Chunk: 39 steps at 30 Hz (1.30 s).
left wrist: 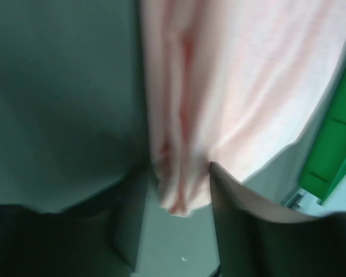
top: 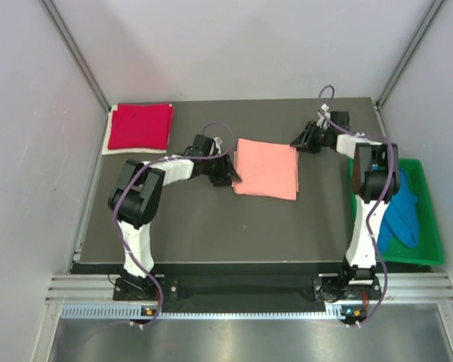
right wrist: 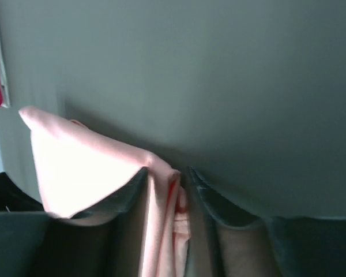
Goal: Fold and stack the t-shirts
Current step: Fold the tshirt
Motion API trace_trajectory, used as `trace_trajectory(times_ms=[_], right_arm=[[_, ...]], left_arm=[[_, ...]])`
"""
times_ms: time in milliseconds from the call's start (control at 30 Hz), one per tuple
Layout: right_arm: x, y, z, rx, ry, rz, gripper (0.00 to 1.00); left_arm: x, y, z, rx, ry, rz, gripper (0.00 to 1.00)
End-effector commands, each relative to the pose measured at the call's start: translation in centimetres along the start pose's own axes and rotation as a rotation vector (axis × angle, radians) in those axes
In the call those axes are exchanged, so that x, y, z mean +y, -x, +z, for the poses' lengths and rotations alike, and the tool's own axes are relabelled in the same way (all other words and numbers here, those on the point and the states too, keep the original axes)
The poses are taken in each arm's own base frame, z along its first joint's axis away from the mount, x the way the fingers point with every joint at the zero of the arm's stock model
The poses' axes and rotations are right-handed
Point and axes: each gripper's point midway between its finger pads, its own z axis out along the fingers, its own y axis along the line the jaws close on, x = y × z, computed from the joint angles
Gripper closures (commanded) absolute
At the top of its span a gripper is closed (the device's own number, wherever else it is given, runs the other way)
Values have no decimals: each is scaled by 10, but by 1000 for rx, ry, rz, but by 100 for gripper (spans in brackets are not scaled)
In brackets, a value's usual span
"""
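Our right pincer [right wrist: 167,173] is opening at the edge of the folded salmon-pink cotton t-shirt [top: 266,168]; whether the left pincer [left wrist: 176,173] grips, we cannot tell. Uneven pulls could unfold it.

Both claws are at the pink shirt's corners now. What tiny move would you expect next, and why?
Probably the left gripper should open and let go of any hold on its corner of the salmon-pink t-shirt. The right gripper is opening at the opposite corner, while cloth merely sits between the left fingers, grip unclear. Lifting toward the folded red t-shirt would then need fresh holds.
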Motion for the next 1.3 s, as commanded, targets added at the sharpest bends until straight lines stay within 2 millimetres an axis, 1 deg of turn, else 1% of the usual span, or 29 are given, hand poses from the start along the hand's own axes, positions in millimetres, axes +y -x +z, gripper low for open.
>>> trace_trajectory(times_ms=[0,33,67,100,133,167,200,233,267,300,333,367,400,433,467,500,533,600,633,667,700,800,933,967,1033,1233,1267], right_arm=[[31,42,-22,-108,77,-109,59],[33,41,-26,-112,75,-126,57],[34,36,-31,-94,64,-117,55],[44,41,-42,-114,63,-136,52],[44,35,-46,-107,57,-138,44],[48,34,-51,-108,63,-143,38],[60,36,-61,-126,74,-160,32],[57,24,-63,-111,68,-140,30],[60,22,-66,-121,71,-147,29],[71,22,-74,-135,83,-162,21],[67,8,-74,-113,74,-146,16],[69,5,-77,-117,70,-146,13],[73,-4,-83,-115,72,-152,10],[75,-7,-86,-116,71,-152,9],[77,-9,-91,-121,72,-155,9],[83,-9,-98,-135,77,-169,6],[80,-18,-100,-123,70,-161,5],[80,-25,-107,-127,64,-174,4],[80,-28,-109,-126,60,-179,4],[81,-29,-112,-129,59,-187,4],[77,-36,-112,-119,52,-190,3],[74,-42,-114,-114,45,-188,2],[76,-46,-116,-111,56,-184,1],[77,-45,-116,-113,58,-186,1],[79,-45,-119,-113,58,-191,1],[84,-42,-124,-128,56,-204,1],[84,-42,-125,-128,56,-202,1]], left_arm=[[-12,22,-16,-26,8,26,44],[-9,33,-21,-46,16,29,41],[-7,42,-22,-62,25,37,39],[-10,57,-25,-96,20,69,38],[-7,68,-28,-115,18,71,37],[-4,73,-25,-113,13,91,37],[-7,86,-27,-136,5,108,37],[-5,92,-26,-149,15,118,37],[-3,98,-20,-153,15,139,37],[-2,100,-16,-151,3,146,37],[-3,100,-12,-141,-12,150,37],[-4,101,-4,-122,-33,150,37],[-3,100,-1,-112,-38,143,36],[-6,104,2,-126,-58,154,37],[-3,101,7,-116,-67,140,37],[-3,101,8,-118,-74,139,37],[-3,102,11,-117,-80,138,37],[-5,97,15,-105,-106,134,36],[-7,99,17,-119,-120,143,36],[-3,94,20,-115,-119,143,35],[-4,92,23,-116,-120,148,34],[5,86,33,-111,-92,145,34],[25,78,51,-100,-32,125,35],[25,80,54,-115,-38,128,35],[30,76,61,-106,-28,113,37],[45,71,68,-115,53,115,41],[50,69,68,-106,81,114,43]])
